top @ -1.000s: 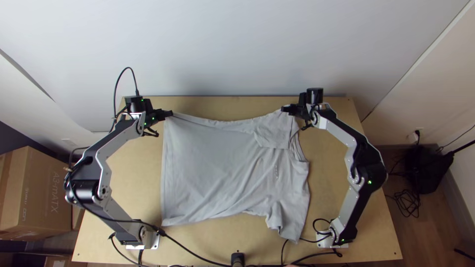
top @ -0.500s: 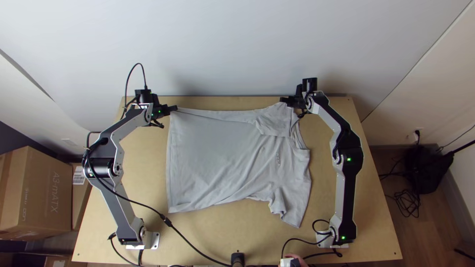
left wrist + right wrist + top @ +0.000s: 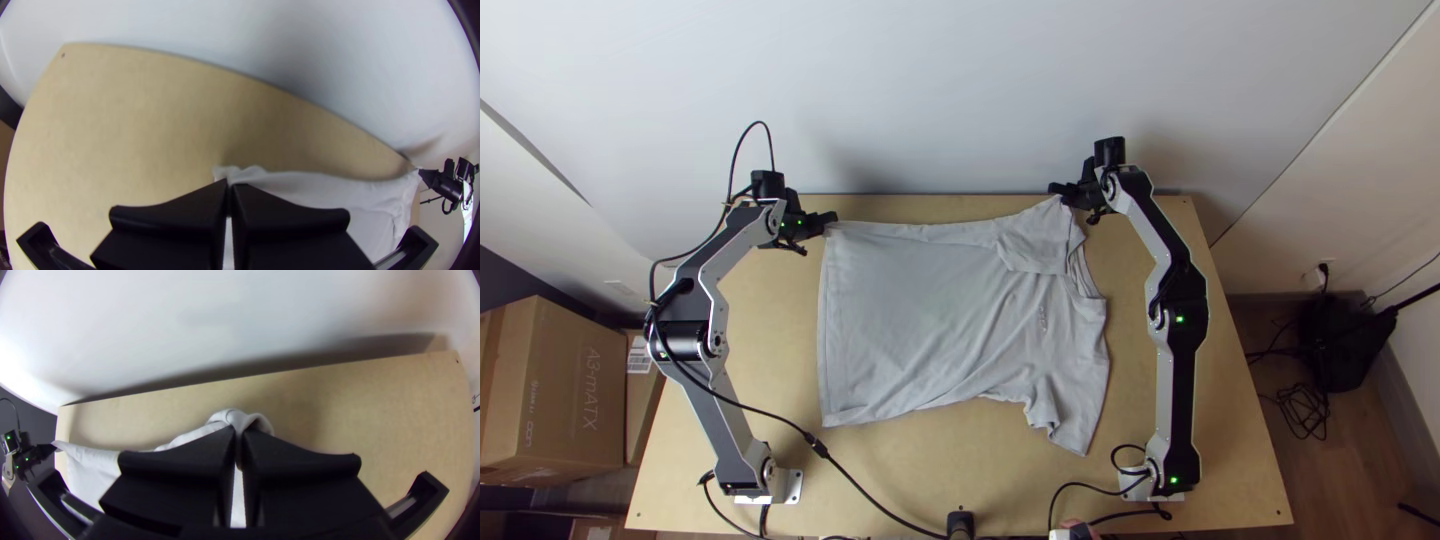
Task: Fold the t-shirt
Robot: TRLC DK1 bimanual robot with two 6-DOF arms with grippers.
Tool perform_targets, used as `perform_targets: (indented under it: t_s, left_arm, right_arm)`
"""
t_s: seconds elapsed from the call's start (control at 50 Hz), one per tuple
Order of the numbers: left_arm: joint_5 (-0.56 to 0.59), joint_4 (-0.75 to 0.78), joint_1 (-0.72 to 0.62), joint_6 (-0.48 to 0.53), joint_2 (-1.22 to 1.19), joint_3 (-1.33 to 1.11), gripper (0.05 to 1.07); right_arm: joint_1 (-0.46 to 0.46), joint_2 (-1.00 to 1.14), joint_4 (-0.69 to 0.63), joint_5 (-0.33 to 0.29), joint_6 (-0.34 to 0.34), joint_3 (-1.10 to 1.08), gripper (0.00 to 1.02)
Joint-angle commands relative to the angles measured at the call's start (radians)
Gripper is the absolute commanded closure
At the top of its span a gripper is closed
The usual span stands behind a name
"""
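Observation:
The light grey t-shirt (image 3: 930, 320) lies spread sideways, hem at the left, neck at the right, one sleeve flopped over its chest. My left gripper (image 3: 830, 220) is shut on the far hem corner; in its wrist view the left gripper (image 3: 230, 187) pinches the cloth (image 3: 300, 185). At the far shoulder and sleeve edge, my right gripper (image 3: 1058, 190) is shut on the shirt; in its wrist view the right gripper (image 3: 239, 435) has a bunched fold (image 3: 232, 417) between its fingers. The shirt's far edge runs between both grippers.
The wooden table (image 3: 750, 370) shows around the shirt, against a pale wall (image 3: 960, 90) at the far side. A black cable (image 3: 870, 510) crosses the near left part. A person's hand (image 3: 1072, 523) is at the near edge. Cardboard boxes (image 3: 555, 390) stand left of the table.
Both grippers have moved toward the far edge of the table, the left one also slightly to the right. The shirt has been drawn along, its near edge now farther from the table's near edge.

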Motion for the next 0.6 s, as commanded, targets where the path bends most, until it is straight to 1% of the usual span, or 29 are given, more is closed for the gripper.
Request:
perform_targets:
  t_s: [0.0,0.06,0.34,0.58]
  left_arm:
    - [0.033,-0.087,0.009,-0.026,-0.056,0.04,1.05]
    - [0.046,-0.107,0.018,-0.026,-0.076,0.021,1.05]
    - [0.071,-0.09,0.043,0.002,-0.156,-0.101,1.05]
    - [0.075,-0.039,0.048,0.02,-0.226,-0.212,1.05]
  right_arm:
    - [-0.013,-0.031,-0.065,-0.005,0.028,0.019,1.0]
    - [-0.012,-0.04,-0.108,-0.008,0.028,0.017,1.0]
    - [-0.016,-0.069,-0.278,-0.01,0.021,0.002,1.0]
    - [-0.019,-0.137,-0.295,-0.008,0.005,-0.084,1.0]
